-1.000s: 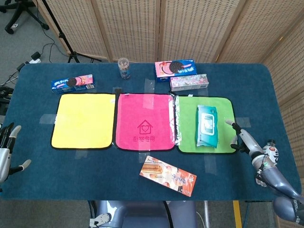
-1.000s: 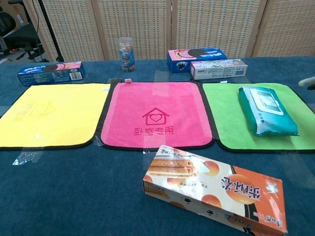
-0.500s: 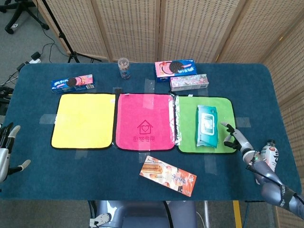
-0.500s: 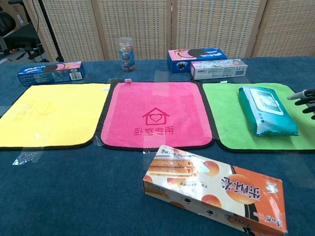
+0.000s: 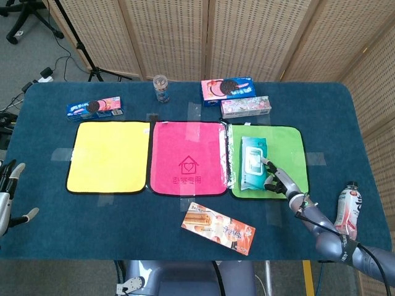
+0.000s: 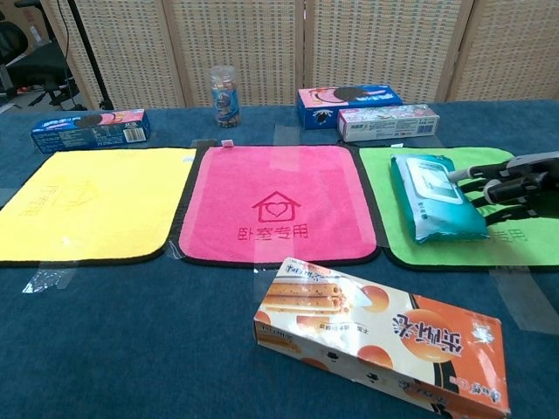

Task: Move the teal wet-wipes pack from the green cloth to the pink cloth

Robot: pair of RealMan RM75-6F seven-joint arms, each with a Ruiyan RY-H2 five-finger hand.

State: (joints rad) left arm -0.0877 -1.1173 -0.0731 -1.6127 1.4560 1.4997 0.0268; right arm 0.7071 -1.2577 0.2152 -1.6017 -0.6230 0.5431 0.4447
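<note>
The teal wet-wipes pack [image 5: 253,163] [image 6: 432,196] lies on the left half of the green cloth [image 5: 290,142] [image 6: 515,240], its long side toward the pink cloth [image 5: 188,157] [image 6: 275,201]. My right hand [image 5: 278,179] [image 6: 511,183] is low over the green cloth, fingers stretched out and touching the pack's right edge; it does not enclose the pack. At the table's left edge, in the head view only, my left hand [image 5: 6,198] has its fingers apart and holds nothing.
An orange biscuit box [image 5: 218,228] [image 6: 376,336] lies in front of the pink cloth. A yellow cloth [image 5: 110,156] is at left. A jar [image 5: 161,89], cookie boxes [image 5: 227,87] and a floral box [image 5: 245,106] line the back. A bottle [image 5: 347,206] sits off the right side.
My right hand came in from the right onto the green cloth and reached the pack. The pack slid left, toward the pink cloth. The left hand stayed put.
</note>
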